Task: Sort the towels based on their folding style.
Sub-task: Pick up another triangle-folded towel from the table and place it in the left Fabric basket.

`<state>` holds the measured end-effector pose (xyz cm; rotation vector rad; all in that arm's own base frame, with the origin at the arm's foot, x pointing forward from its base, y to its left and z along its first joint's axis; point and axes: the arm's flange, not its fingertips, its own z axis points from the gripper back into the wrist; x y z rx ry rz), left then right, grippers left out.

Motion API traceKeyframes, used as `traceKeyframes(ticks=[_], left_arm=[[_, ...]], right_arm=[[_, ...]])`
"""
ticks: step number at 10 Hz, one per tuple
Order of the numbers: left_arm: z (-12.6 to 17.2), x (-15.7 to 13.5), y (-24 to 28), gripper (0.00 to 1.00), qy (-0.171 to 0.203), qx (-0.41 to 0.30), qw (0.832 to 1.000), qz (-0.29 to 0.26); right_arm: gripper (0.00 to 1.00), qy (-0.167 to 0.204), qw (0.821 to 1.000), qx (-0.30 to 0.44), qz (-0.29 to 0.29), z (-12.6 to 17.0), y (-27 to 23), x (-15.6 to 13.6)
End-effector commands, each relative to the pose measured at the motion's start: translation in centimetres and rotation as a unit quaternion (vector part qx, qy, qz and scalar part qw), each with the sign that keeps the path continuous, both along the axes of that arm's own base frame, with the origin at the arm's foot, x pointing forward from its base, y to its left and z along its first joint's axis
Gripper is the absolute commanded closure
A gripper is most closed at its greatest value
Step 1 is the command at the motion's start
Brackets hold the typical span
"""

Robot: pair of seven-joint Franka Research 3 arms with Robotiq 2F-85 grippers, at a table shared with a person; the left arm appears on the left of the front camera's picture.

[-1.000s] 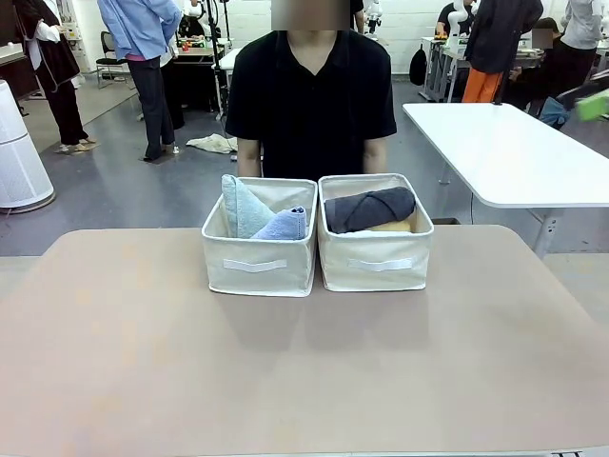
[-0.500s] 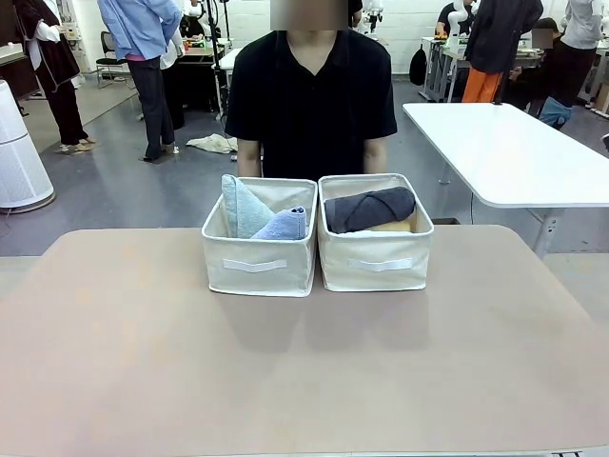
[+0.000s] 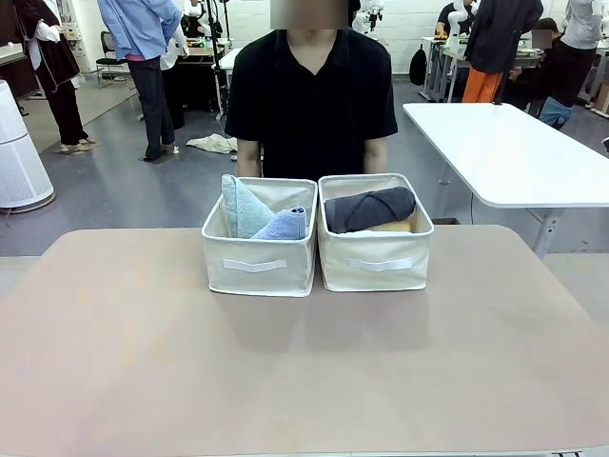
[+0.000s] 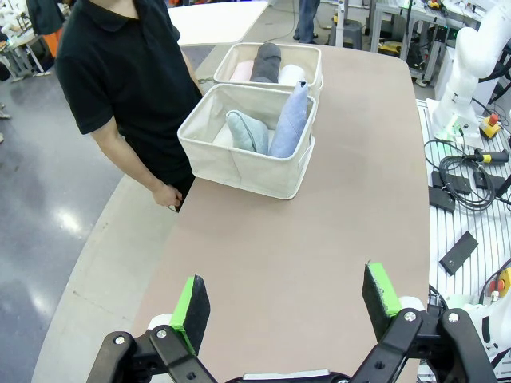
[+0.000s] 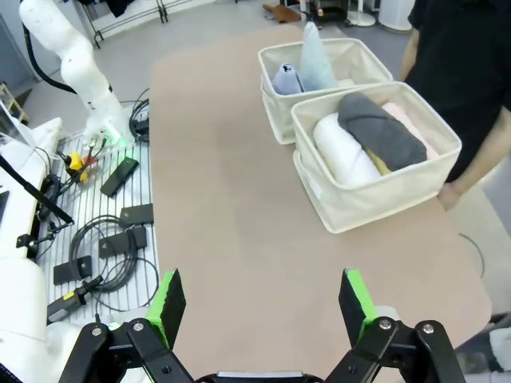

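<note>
Two cream bins stand side by side at the table's far middle. The left bin point(image 3: 257, 262) holds a pale teal-grey folded towel point(image 3: 242, 206) and a lavender-blue folded towel point(image 3: 284, 225), both standing upright. The right bin point(image 3: 375, 258) holds rolled towels: a dark grey one point(image 3: 369, 208) lies on top, a yellow one point(image 3: 395, 227) peeks out beneath it, with white point(image 5: 343, 154) and pink point(image 5: 406, 120) rolls beside. My left gripper point(image 4: 289, 300) hovers open high over the table, far from the bins. My right gripper point(image 5: 264, 302) is open too, holding nothing.
A person in a black shirt point(image 3: 310, 95) stands right behind the bins, hands down at the far table edge. The near half of the tan table point(image 3: 304, 371) is bare. Cables and the other arm's base point(image 5: 76, 68) lie beside the table.
</note>
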<state>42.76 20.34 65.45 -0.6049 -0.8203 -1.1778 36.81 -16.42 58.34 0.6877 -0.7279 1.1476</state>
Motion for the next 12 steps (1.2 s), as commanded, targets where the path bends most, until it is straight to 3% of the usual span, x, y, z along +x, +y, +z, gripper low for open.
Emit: traceKeyframes(ticks=[1,12], left_arm=[[0.10,-0.26,-0.06,0.00,-0.005,-0.003,1.000,-0.003],[0.10,-0.26,-0.06,0.00,-0.005,-0.003,1.000,-0.003]], right_arm=[[0.00,-0.003,1.000,0.010,0.006,-0.05,0.00,0.11],[0.00,-0.003,1.000,0.010,0.006,-0.05,0.00,0.11]])
